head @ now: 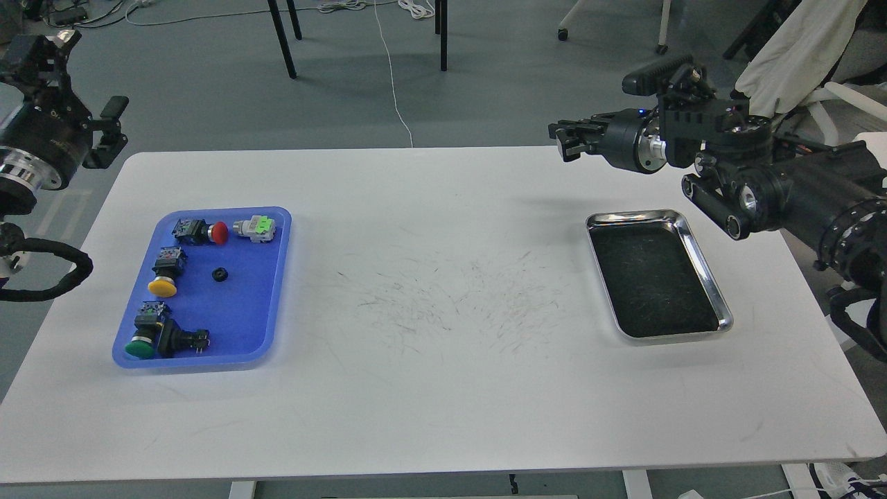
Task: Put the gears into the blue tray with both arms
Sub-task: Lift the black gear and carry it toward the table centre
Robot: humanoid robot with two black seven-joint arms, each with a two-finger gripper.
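Right gripper (563, 141): raised beyond steel tray (700, 260), fingers dark, gap not discernible, contents unknown. Left gripper (111, 125): fingers apart, empty, beyond table corner. Gear (220, 275): one, flat in blue tray (274, 305) among push-buttons (likely light, rigid, slippery; pinch across rim). Legible writing: none.

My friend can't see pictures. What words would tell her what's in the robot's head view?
A white table holds a blue tray on the left with one small black gear and several coloured push-buttons, and a steel tray on the right. The right gripper hovers above the table's far edge, and the left gripper is raised beyond the table's far left corner.
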